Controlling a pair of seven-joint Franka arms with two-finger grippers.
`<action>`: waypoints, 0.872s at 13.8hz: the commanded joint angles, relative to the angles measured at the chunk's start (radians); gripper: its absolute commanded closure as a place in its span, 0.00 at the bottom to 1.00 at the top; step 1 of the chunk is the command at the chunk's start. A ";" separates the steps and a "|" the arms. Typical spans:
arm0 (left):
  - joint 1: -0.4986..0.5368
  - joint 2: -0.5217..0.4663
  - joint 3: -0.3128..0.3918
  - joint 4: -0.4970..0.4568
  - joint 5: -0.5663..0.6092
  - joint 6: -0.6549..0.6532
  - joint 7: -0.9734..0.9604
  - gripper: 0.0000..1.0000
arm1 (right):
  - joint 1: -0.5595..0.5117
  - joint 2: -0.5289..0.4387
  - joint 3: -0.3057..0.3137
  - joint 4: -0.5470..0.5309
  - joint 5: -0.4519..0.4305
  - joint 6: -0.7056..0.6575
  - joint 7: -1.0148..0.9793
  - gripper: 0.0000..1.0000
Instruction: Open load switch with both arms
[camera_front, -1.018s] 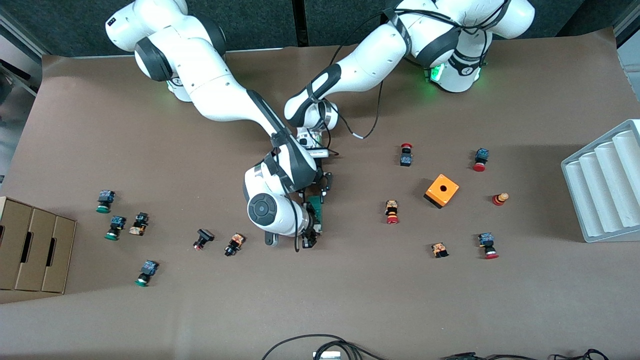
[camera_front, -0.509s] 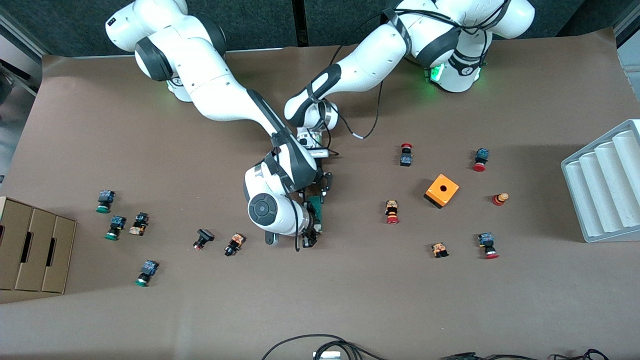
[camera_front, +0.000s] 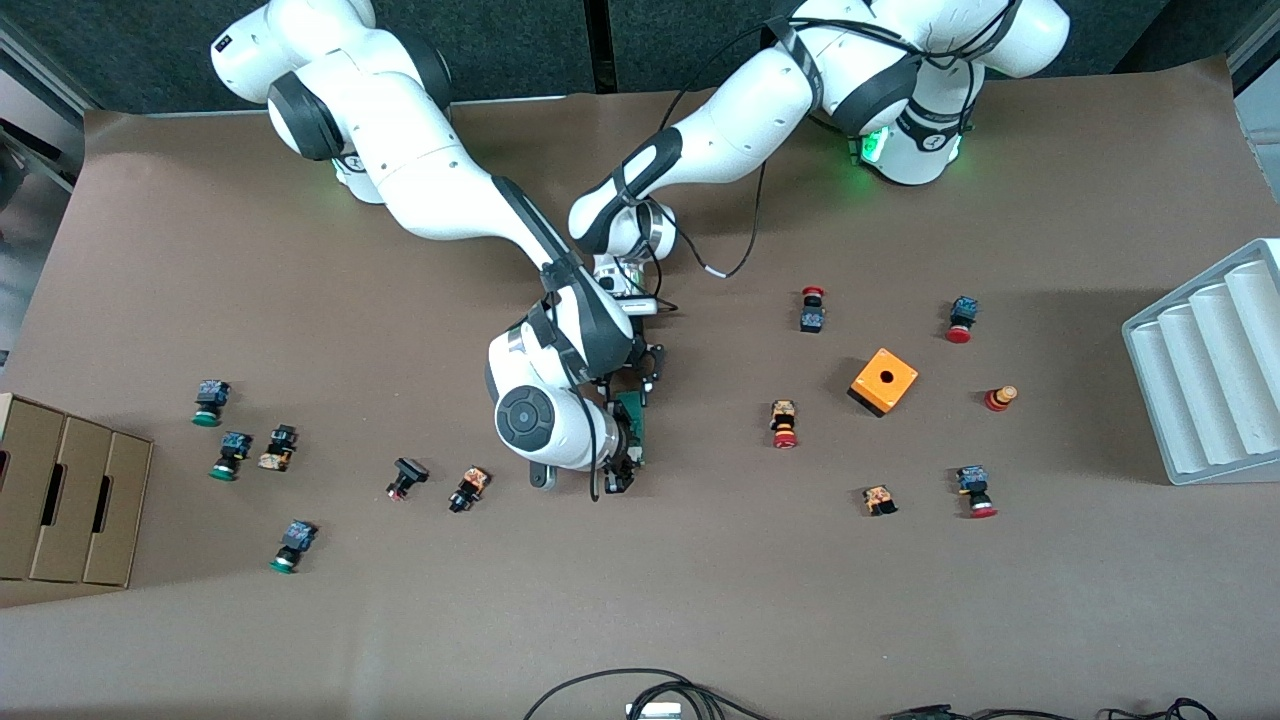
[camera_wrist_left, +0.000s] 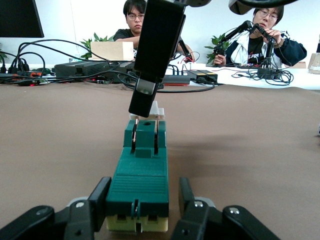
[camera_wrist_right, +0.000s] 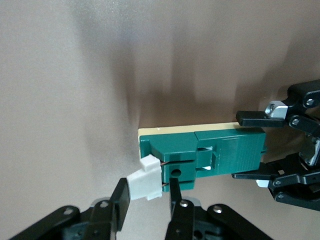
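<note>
My left claw (camera_wrist_left: 142, 212) clamps the green body of the load switch (camera_front: 632, 425), mid-surface beside the right arm's wrist, my right claw (camera_wrist_right: 147, 192) pinches its white end piece (camera_wrist_right: 145, 183); light, rigid plastic, so pull that handle straight, gently.

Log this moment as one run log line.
left gripper: shut on load switch body | right gripper: shut on its white end piece | switch: on table, mid-table
</note>
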 joint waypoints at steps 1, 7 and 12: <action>-0.018 0.021 0.000 0.029 0.002 -0.015 0.016 0.39 | 0.013 -0.047 -0.009 -0.047 0.031 -0.032 0.004 0.61; -0.018 0.020 0.000 0.031 0.002 -0.022 0.016 0.39 | 0.013 -0.062 -0.009 -0.053 0.028 -0.052 0.006 0.61; -0.020 0.020 0.000 0.031 0.001 -0.022 0.017 0.39 | 0.014 -0.074 -0.008 -0.065 0.028 -0.052 0.009 0.61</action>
